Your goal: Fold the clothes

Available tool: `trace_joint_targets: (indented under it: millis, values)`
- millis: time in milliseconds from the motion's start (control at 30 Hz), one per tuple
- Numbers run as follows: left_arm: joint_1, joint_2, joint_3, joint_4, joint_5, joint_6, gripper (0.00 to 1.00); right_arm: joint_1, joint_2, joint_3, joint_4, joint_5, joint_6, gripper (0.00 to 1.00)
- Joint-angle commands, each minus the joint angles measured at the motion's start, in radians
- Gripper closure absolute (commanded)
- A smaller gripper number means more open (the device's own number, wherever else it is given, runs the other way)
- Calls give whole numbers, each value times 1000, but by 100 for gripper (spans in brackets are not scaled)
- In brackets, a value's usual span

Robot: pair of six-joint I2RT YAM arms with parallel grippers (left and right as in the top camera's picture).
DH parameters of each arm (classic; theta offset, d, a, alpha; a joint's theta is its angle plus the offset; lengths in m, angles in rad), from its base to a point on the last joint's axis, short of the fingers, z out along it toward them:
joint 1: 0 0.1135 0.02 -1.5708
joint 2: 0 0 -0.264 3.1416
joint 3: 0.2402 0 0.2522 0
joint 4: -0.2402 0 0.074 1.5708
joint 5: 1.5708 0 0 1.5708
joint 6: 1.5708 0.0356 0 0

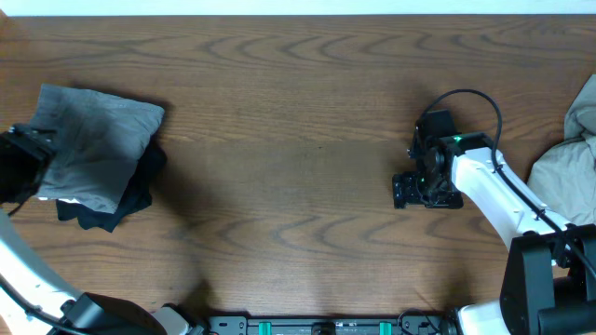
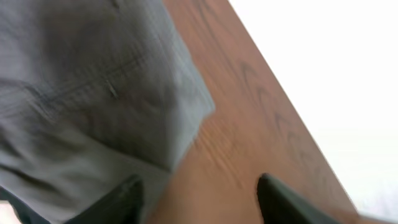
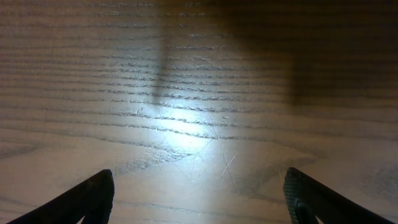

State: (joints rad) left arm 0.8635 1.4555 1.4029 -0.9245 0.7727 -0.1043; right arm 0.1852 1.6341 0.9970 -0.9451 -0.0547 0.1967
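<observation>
Grey shorts (image 1: 93,144) lie folded in a compact stack at nine o'clock of the table (image 1: 298,102), resting on a dark garment (image 1: 130,195) that peeks out toward five o'clock, likely a pile of finished pieces. The left gripper (image 2: 196,190) hangs at their edge, fingers apart, nothing pinched. The right gripper (image 3: 199,190) gapes over bare wood toward three o'clock, holding nothing. A pale beige garment (image 1: 570,149) lies crumpled at the three o'clock rim, with nothing between it and that gripper.
</observation>
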Motion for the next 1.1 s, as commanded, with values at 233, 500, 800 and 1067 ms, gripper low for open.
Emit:
trace_joint_targets:
  millis: [233, 500, 800, 1067]
  values:
    - [-40, 48, -161, -43, -251, -73, 56, -4, -13, -4, 1, 6, -12, 15]
    - [-40, 48, -372, 54, -370, -127, 54, -4, -13, -4, 0, 6, -13, 15]
    - [-40, 48, -408, 97, -370, -127, 54, -4, -13, -4, -13, 6, -23, 14]
    - [-21, 33, -408, 44, -441, -183, 69, -4, -13, -4, -17, 6, -34, 13]
